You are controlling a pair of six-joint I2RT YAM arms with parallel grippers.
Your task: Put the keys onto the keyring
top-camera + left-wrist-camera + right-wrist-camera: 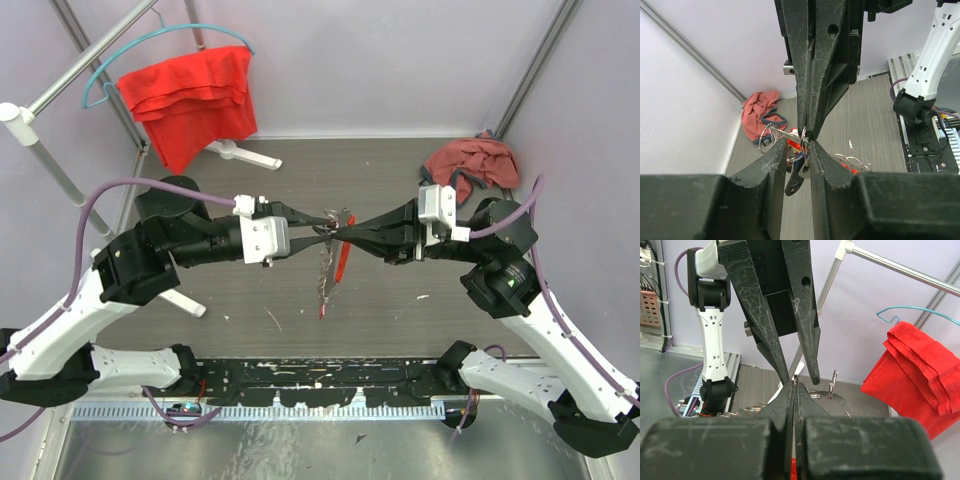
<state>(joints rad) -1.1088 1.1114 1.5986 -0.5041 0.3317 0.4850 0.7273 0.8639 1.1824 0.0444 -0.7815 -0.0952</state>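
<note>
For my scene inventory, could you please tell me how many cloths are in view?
2. A bright red cloth hangs at the back left, and a duller red cloth lies crumpled in the back right corner. None appears to be hidden.

I'm working a robot test cell in a lab: pale lilac panels (400,60) set in bare metal struts (535,70) box in the far edge and both sides of a grey wood-grain table (400,310). My left arm (110,330) and right arm (560,330), trailing purple cables (110,195), are bolted to a black perforated mounting plate (330,375) along the near edge, with a slotted cable duct (250,410) beside it. The props look staged: a red cloth (190,100) on a blue hanger (170,40) at the far left corner, and a crumpled reddish cloth (470,160) at the far right corner.
</note>
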